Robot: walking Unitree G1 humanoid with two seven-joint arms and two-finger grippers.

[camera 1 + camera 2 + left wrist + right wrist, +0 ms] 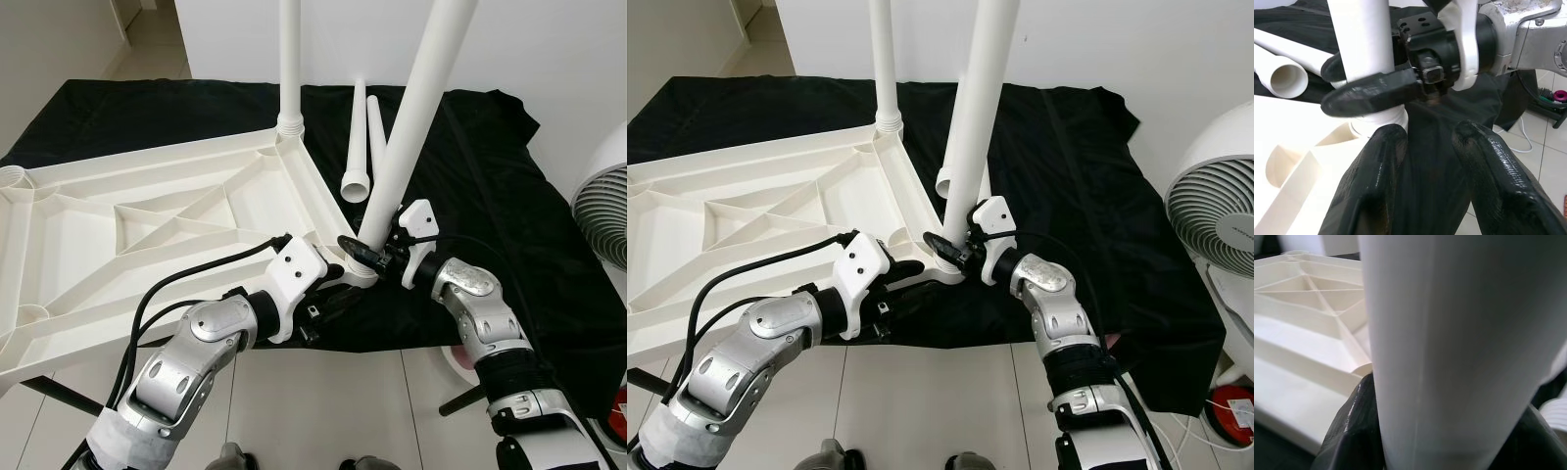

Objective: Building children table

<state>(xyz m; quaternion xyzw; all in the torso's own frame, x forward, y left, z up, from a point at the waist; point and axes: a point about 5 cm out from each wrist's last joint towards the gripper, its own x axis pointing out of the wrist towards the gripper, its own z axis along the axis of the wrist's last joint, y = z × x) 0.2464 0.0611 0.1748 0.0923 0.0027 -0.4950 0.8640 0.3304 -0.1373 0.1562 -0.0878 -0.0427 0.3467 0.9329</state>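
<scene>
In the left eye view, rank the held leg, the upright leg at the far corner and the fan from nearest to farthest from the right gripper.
1. Held leg: gripped by the right gripper at the near corner.
2. Upright leg: far corner, to the left.
3. Fan: far right edge.

Your two head views look down from above onto the tabletop (147, 215) at frame left. Your left wrist camera faces the leg (1359, 39) up close; your right wrist camera sits nearer, its centre all leg.
</scene>
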